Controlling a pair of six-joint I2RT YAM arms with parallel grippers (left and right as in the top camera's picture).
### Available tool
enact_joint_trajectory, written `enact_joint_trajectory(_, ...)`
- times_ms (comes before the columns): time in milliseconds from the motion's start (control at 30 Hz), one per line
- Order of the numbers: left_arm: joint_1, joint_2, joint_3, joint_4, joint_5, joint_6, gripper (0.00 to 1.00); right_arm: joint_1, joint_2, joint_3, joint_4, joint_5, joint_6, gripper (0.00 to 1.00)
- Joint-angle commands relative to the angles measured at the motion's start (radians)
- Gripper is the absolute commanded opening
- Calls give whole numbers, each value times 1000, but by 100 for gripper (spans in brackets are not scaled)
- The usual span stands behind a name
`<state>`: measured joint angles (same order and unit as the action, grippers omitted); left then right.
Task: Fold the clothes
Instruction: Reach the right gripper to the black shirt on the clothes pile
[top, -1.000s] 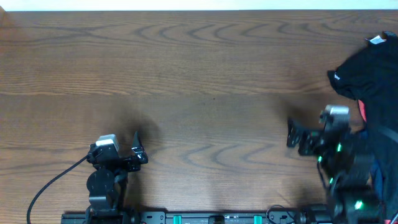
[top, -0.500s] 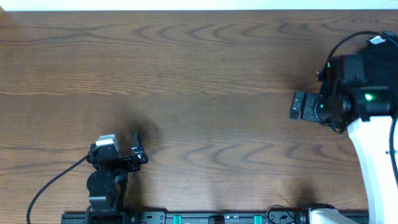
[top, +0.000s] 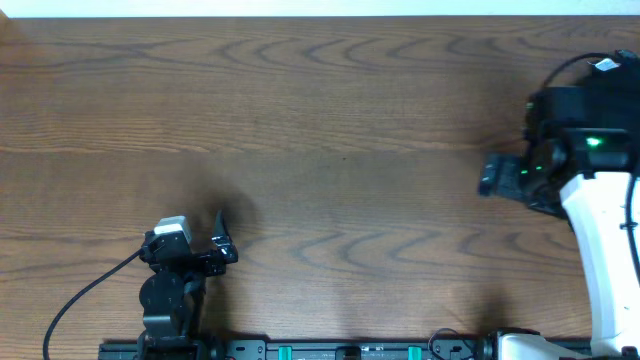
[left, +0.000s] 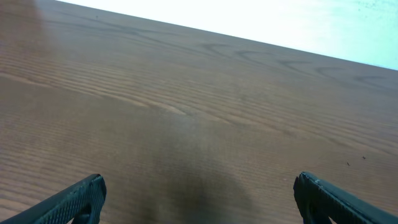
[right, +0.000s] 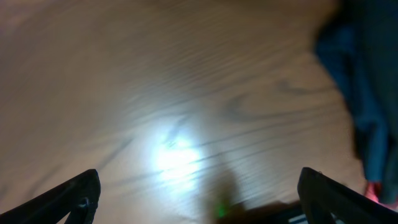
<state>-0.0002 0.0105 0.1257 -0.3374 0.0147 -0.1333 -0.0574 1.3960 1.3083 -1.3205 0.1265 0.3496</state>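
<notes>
L pincer (top: 222, 240) at near-left of brown wood-grain bench (top: 340, 110), jaws fully apart, nothing held. R pincer (top: 492, 178) far right, jaws also wide, empty. Beyond it, plain black limp T-shirt (top: 624, 82) w/ white neck label (top: 605, 66) at bench's top-right edge, mostly hidden by R arm (top: 600, 230).

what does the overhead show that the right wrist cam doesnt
Only overhead: the left end effector hovering near the front edge, and a white label on the black shirt. Only right wrist: glare on the wood, dark blue cloth and a sliver of red cloth. Both: the wooden table and the open right end effector.
</notes>
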Motion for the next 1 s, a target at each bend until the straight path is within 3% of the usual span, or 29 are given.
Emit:
enact_joint_trajectory(0, 5, -5, -21, -9, -16, 6, 98, -124, 7, 24, 23, 77, 57, 99)
enact_joint_trajectory(233, 5, -5, -21, -9, -16, 6, 98, -360, 108, 53, 131, 21, 22, 99)
enact_joint_trajectory(300, 5, -5, -21, -9, -16, 6, 98, -402, 152, 53, 182, -15, 9, 94)
enact_joint_trajectory(467, 5, -5, -21, -9, -16, 6, 98, -449, 258, 53, 255, -14, 12, 94)
enact_joint_trajectory(733, 5, -5, -21, -9, -16, 6, 98, -503, 362, 53, 363, 4, -8, 84)
enact_joint_trajectory(800, 5, -5, -21, -9, -16, 6, 98, -514, 378, 53, 398, -5, -61, 82)
enact_joint_trajectory(867, 5, -5, -21, -9, -16, 6, 98, -520, 391, 53, 444, -85, -191, 83)
enact_joint_trajectory(967, 5, -5, -21, -9, -16, 6, 98, -520, 399, 53, 499, -264, -402, 76)
